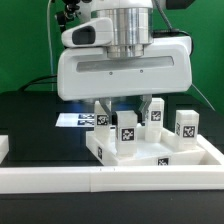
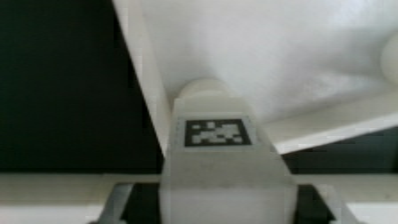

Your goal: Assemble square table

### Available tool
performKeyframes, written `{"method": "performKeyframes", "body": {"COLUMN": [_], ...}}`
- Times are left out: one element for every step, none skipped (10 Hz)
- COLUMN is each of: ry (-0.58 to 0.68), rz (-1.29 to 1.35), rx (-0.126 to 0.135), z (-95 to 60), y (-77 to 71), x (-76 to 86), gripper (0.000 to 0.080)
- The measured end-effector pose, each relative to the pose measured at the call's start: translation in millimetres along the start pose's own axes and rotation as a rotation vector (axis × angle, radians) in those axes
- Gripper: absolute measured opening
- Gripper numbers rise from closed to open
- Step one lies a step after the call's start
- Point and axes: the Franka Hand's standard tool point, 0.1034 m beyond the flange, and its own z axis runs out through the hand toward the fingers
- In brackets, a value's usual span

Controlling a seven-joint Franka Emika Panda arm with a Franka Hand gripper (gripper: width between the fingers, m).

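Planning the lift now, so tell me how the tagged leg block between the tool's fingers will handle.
The leg block looks rigid, molded with flat faces, so it probably won't flex. Its smooth white surface may slip. The tool grips it near the top, so it might swing slightly.

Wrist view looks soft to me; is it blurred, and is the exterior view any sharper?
Wrist view: blurred throughout, the leg block close and its tag smeared, the white slab washed out. Exterior view: sharper, tags readable, though the claw housing above glares bright white.
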Motion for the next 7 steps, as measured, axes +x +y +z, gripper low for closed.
{"method": "performKeyframes", "body": {"ry": [-0.001, -0.004, -0.005, -0.005, -0.005, -0.003, -0.003], "rz": [0.143, 0.264, 0.350, 0.446, 0.544, 0.635, 0.726], "rx": [0.004, 0.006, 0.006, 0.007, 0.006, 0.006, 0.003], "z": [0.1, 1.2, 1.3, 1.4, 1.6, 1.8, 2.1], "y": [-0.4, -0.5, -0.4, -0.3, -0.1, -1.0, -3.0], "x": [0.4, -0.1, -0.2, -0.3, -0.2, 0.1, 0.1], "gripper": [0.0289, 0.0289, 0.0290, 0.0290, 0.0290, 0.0290, 0.0290]}}
